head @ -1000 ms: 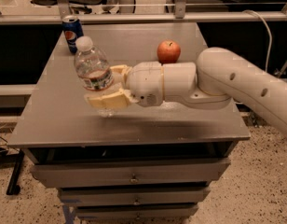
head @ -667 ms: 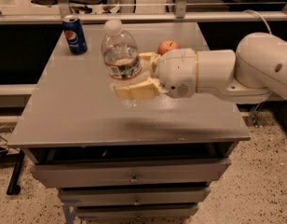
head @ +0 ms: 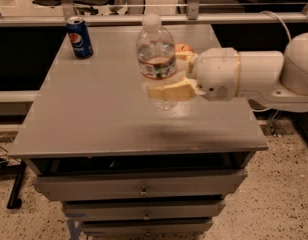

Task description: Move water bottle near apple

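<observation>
Over the table (head: 94, 109), the bottle (head: 155, 54) is being pinched upright, cap up, by the gripper (head: 165, 75); the apple (head: 183, 47) is being partly hidden behind it, the can (head: 80, 37) well apart.

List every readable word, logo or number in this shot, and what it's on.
Pepsi can: brand logo visible, lettering too blurred to quote.
water bottle: label print too blurred to read.
hand, shut on the water bottle in front of the apple: no text visible.
</observation>
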